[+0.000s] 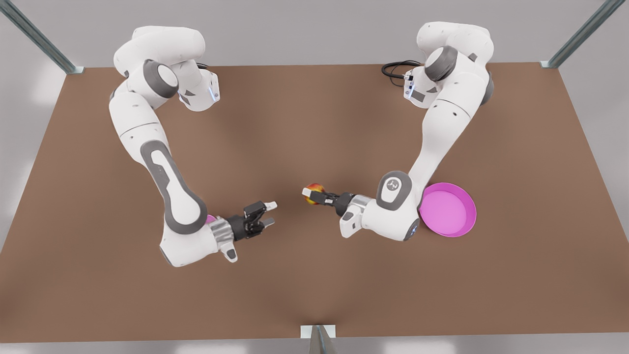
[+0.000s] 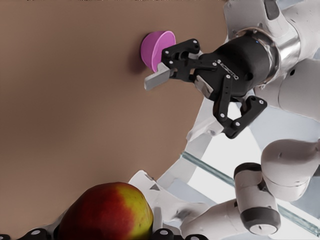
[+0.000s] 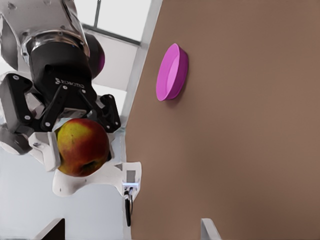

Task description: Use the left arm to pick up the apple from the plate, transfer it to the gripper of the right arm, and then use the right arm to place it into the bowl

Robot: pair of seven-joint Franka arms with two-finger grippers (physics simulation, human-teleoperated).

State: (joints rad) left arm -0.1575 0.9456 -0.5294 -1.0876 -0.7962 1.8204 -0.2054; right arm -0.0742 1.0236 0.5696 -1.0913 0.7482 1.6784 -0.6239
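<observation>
Red-and-yellow apple (image 1: 313, 191) sits pinched in your left gripper (image 1: 317, 195), held in the air over the brown table (image 1: 314, 275), near mid-table. Pink plate (image 1: 449, 210) lies on the table behind that arm, at the front view's right. Your right gripper (image 1: 268, 214) faces the apple, fingers spread, holding nothing, apart from it. Pink bowl (image 2: 156, 47) rests on the table just behind the right gripper.

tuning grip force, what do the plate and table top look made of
Plate: smooth, uniformly bright pink, with a faint sheen, probably plastic or glazed ceramic; the render leaves it open. Table top: flat matte brown, no grain or reflections, perhaps laminate or painted board.
</observation>
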